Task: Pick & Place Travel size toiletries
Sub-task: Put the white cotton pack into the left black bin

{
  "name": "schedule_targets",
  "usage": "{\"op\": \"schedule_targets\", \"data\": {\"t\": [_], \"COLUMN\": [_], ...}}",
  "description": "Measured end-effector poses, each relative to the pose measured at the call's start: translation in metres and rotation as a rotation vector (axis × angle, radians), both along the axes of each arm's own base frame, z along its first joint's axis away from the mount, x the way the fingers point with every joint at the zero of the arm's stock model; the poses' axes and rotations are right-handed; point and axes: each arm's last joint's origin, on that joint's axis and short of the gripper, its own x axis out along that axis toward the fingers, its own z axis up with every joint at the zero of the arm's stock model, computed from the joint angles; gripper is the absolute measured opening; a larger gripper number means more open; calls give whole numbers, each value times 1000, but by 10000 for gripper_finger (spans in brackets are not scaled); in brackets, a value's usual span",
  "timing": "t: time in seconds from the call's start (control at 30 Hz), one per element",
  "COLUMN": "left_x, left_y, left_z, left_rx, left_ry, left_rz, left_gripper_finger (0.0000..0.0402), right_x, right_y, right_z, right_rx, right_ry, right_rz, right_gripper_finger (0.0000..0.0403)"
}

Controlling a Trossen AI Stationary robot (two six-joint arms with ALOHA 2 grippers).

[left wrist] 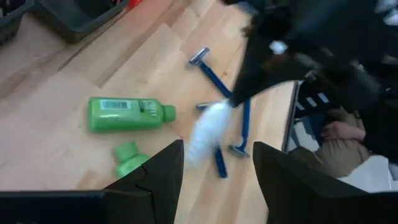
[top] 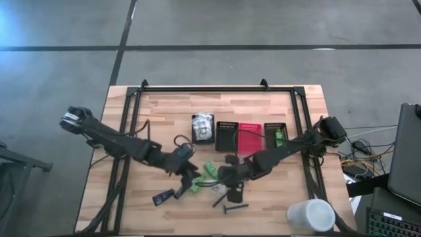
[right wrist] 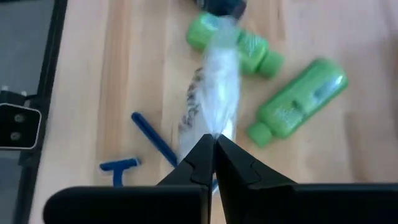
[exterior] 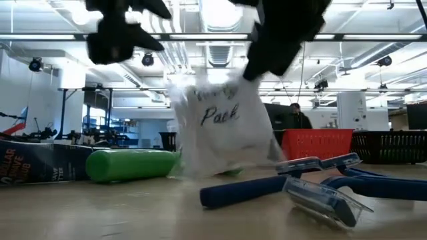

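Observation:
My right gripper [top: 234, 189] is shut on a white crinkly packet [right wrist: 214, 87] near the table's front middle. In the low view that packet [exterior: 220, 127] hangs under the dark fingers. My left gripper [left wrist: 217, 165] is open and empty, hovering just left of the packet, above two green bottles [left wrist: 127, 114] [left wrist: 127, 158] lying on their sides. Blue-handled razors [exterior: 267, 187] [top: 233, 207] lie flat in front of the packet. A small black tube [top: 162, 196] lies to the left. More white packets [top: 202, 126] sit heaped in the leftmost bin. My right gripper pinches the white packet by its upper edge [right wrist: 216, 127] between the two shut fingertips, coming from above and pointing down. The packet hangs below the fingers, roughly upright and crumpled. I cannot tell whether its lower end [exterior: 213, 172] touches the table.
Four bins stand in a row at the far middle: black with white packets inside, black [top: 227, 135], red [top: 250, 136] and black [top: 276, 135] with something green inside. A large white cup [top: 310, 216] stands at the near right corner. The two grippers are close together.

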Motion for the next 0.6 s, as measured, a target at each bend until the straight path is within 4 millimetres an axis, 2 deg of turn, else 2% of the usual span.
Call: {"op": "schedule_targets", "data": {"t": [0.13, 0.23, 0.4, 0.6], "left_x": [10, 15, 17, 21], "left_y": [15, 21, 21, 21], "left_z": [-6, -2, 6, -1], "left_rx": [11, 6, 90, 169], "left_ry": [23, -29, -136, -125], "left_rz": [-75, -164, -258, -284], "left_gripper_finger": [197, 197, 197, 197], "right_x": [6, 6, 5, 6], "right_y": [1, 0, -4, -5], "right_z": [18, 27, 29, 31], "right_rx": [-89, -150, -170, -171], "right_ry": [-45, -30, 2, -6], "right_rz": [74, 116, 124, 126], "right_gripper_finger": [8, 8, 8, 8]}}
